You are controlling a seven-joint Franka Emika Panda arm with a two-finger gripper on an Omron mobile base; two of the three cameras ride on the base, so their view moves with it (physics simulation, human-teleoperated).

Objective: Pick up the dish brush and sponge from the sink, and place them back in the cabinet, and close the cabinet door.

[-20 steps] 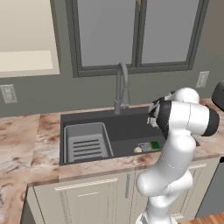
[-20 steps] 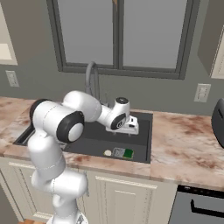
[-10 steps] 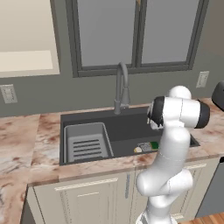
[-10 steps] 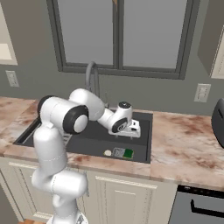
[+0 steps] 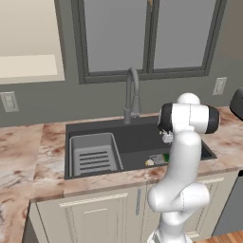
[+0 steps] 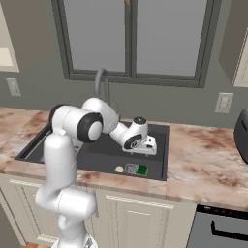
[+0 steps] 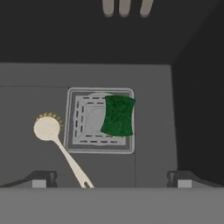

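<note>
Pincer (image 7: 111,179) open above sponge (image 7: 118,115).

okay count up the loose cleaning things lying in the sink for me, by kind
Dish brush: 1
Sponge: 1
Total: 2, both on the floor of the sink; the sponge lies on the square drain grate, the brush beside it.

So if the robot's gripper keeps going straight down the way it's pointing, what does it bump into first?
Probably the square drain grate on the sink floor, maybe clipping the sponge lying on it. The open gripper points between the sponge and dish brush; depth is unclear.
</note>
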